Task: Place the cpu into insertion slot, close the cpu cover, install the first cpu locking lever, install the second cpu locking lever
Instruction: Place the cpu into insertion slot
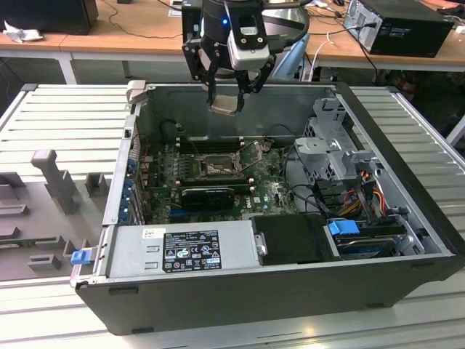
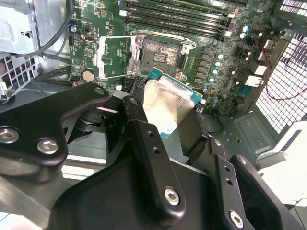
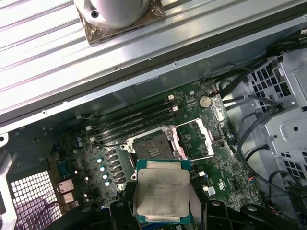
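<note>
My gripper [image 1: 229,100] hangs above the open computer case, shut on the cpu [image 1: 224,106], a flat square chip with a silvery face. In both wrist views the cpu [image 2: 165,103] [image 3: 160,191] sits between the black fingers [image 2: 153,158], tilted and well above the green motherboard [image 3: 225,167]. The insertion slot [image 1: 216,169] [image 2: 160,52] [image 3: 152,146] lies below it, uncovered, with its dark centre exposed. The cpu cover [image 2: 99,60] [image 3: 209,139] is swung open beside the slot.
Around the socket are long memory slots [image 3: 134,120], a black card [image 1: 207,195] and a power supply [image 1: 182,251]. A metal drive cage [image 1: 334,153] with cable bundles [image 1: 363,196] fills the exterior view's right. Grey fixtures [image 1: 54,178] stand on the table outside the case.
</note>
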`<state>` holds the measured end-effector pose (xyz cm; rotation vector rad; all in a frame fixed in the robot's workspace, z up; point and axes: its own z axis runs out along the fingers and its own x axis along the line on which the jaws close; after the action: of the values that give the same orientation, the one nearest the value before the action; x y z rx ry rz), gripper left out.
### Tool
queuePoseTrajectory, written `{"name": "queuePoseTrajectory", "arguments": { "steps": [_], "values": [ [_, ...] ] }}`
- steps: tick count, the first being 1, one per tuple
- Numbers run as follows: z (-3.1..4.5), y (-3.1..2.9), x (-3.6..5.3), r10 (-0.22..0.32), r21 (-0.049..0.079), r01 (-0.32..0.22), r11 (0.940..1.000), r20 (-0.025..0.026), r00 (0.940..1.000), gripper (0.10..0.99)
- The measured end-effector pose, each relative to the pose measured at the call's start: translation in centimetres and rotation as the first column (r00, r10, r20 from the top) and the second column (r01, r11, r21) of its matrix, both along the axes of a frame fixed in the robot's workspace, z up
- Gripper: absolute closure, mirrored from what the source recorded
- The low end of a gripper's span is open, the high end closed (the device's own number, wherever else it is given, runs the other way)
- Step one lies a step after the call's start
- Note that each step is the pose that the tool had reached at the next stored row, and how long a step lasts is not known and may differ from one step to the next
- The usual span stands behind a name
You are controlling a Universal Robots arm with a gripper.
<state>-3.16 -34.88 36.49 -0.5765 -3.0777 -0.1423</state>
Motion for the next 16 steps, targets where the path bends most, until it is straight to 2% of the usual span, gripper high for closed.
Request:
{"name": "queuePoseTrajectory", "arguments": {
  "steps": [13, 16],
  "values": [
    [0.00, 0.00, 0.00, -0.050, 0.000, 0.050, 0.9987, 0.0000, 0.9987, 0.557],
    [-0.01, 0.00, 0.00, -0.080, 0.000, 0.080, 0.9968, 0.0000, 0.9968, 0.557]
  ]
}}
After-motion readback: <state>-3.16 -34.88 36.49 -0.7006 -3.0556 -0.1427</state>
